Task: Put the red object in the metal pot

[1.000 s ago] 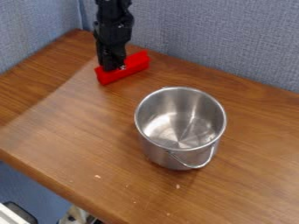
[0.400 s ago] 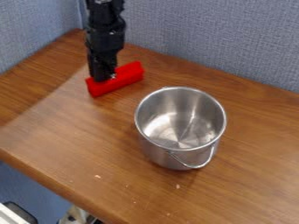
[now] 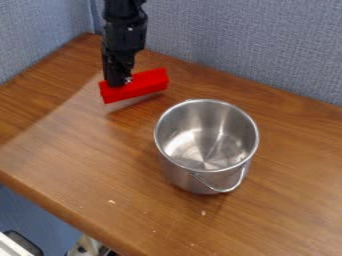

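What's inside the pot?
Nothing visible: the pot shows only its bare shiny floor and walls. The near inner wall is hidden by the rim. The red block is outside it, in the gripper.

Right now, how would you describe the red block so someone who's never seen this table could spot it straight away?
Start at the wooden table and go to its far left part, near the blue wall. There the black gripper points straight down, its fingers shut on the red block, up and left of the steel pot. It is the only red thing, a plain long bar.
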### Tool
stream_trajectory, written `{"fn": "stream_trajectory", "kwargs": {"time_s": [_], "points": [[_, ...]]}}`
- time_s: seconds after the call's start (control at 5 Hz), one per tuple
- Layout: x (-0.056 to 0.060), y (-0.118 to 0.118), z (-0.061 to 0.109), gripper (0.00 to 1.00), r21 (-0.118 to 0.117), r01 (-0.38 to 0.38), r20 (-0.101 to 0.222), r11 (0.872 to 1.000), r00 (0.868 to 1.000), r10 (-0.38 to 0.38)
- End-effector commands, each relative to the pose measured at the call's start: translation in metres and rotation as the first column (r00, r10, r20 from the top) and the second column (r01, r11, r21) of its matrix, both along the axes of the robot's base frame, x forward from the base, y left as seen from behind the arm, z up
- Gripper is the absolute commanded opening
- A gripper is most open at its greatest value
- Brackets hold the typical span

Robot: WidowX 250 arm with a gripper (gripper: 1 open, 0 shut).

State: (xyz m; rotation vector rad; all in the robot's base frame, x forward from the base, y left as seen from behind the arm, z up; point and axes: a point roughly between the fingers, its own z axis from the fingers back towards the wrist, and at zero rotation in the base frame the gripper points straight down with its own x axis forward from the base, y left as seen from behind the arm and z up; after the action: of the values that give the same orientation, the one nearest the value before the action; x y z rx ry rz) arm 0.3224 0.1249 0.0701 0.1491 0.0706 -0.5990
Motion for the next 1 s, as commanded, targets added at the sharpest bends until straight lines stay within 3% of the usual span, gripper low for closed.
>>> {"fn": "stream_trajectory", "kwargs": {"time_s": [0.0,0.2,0.4,0.6,0.8], "points": [[0.008,0.013,0.051,0.00,0.047,0.033,0.112,0.998,0.993,-0.038],[0.002,-0.005,0.079,0.00,0.075,-0.002,0.158,0.997,0.987,-0.010],[0.003,-0.042,0.106,0.00,0.090,0.015,0.191,0.996,0.981,-0.032],[-0.007,-0.092,0.117,0.00,0.070,0.148,0.223,0.987,0.962,-0.160],[-0.028,-0.125,0.117,0.00,0.037,0.247,0.233,0.968,0.940,-0.249]]}}
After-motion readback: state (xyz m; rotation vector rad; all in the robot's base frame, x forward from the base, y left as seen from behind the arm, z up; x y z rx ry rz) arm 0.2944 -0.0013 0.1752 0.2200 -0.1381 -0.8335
